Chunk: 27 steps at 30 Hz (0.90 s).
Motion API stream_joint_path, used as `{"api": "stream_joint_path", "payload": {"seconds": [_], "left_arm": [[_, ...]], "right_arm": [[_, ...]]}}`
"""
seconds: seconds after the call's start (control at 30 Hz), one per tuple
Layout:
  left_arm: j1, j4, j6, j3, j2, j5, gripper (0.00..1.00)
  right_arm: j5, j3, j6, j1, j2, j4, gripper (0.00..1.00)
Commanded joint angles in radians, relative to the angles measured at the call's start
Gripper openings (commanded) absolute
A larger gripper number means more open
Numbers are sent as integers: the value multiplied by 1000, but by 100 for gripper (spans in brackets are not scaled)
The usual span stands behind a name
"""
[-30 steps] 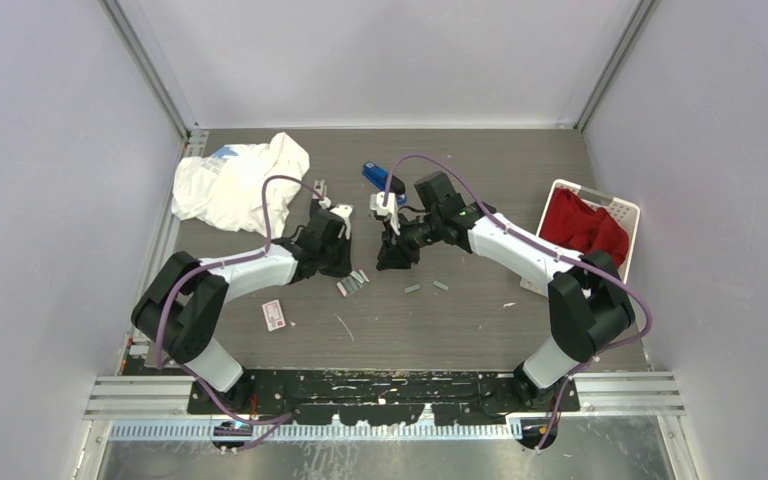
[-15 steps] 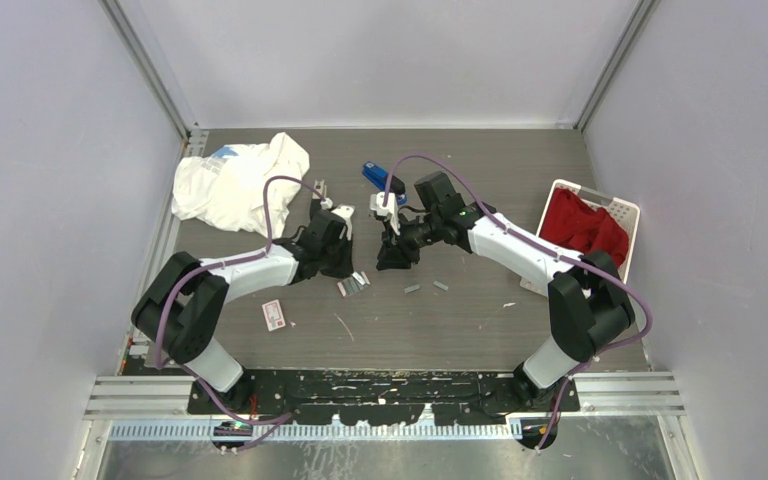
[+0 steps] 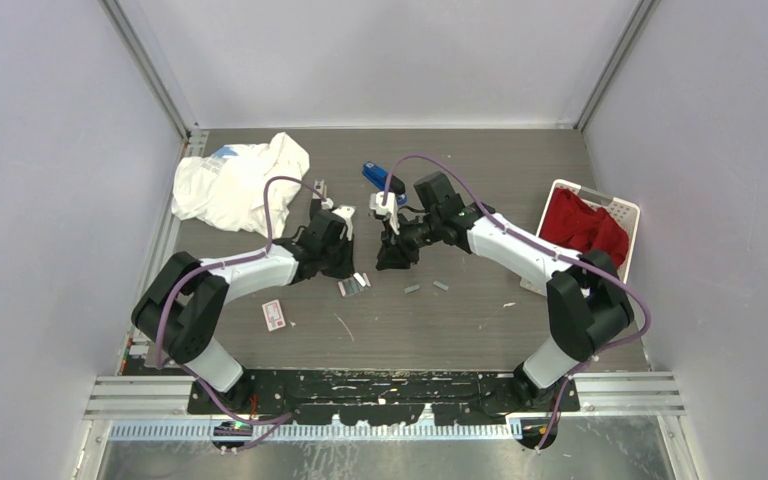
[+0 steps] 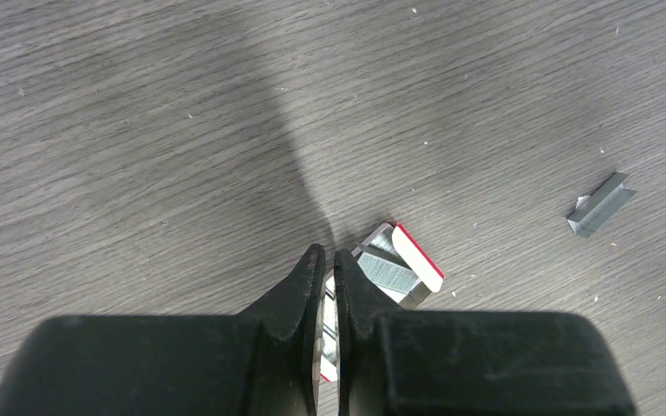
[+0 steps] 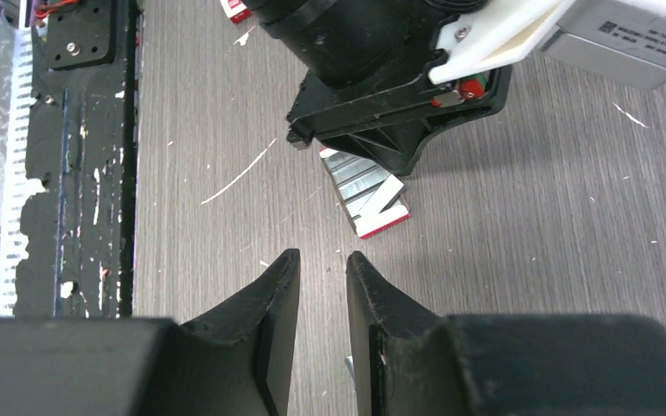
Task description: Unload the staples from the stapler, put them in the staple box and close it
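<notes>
Barely any change over the last second: in the top view the left arm's wrist has nudged a touch and the right arm's elbow has crept inward. The loose strips on the worktop [image 4: 139, 130] lie where they did. The left claw [image 4: 329, 256] sits right over the far edge of the open staple box [image 4: 419, 256], its tips pressed together with only a hairline slit. A silvery sliver shows low in that slit — can't tell if it's a pinched strip or just the box underneath. The right claw [image 5: 323, 256] hovers just right of and beyond the box, its fingers slightly apart with bare wood in the gap, gripping nothing visible. The staples [image 4: 603, 204] lie as grey strips flat on the worktop to the right of the box and apart from it, with more stacked in the box itself. A blue object [image 3: 372, 174] sits well beyond the box, probably the stapler but too small to be sure, and neither claw touches it. A flat white-and-red box [image 3: 274, 314] lies left of and nearer than the staple box. My read: with strips already out and both claws away from the stapler, some unloading looks done — but the near-stillness looks like the lead-up to a fresh grasp, not a pause at the drop-off.
</notes>
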Motion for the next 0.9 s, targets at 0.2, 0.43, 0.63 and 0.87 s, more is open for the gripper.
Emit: {"api": "stream_joint_path", "payload": {"seconds": [0.2, 0.43, 0.63, 0.87], "left_arm": [[-4, 51, -3, 15, -17, 23, 10], [-4, 64, 5, 13, -14, 24, 10], [-4, 70, 11, 11, -9, 14, 10], [-4, 90, 13, -2, -19, 14, 10]], "right_arm": [[128, -4, 248, 33, 161, 159, 44], [156, -11, 244, 40, 217, 166, 60], [186, 19, 235, 52, 252, 131, 65], [180, 54, 325, 46, 293, 85, 53]]}}
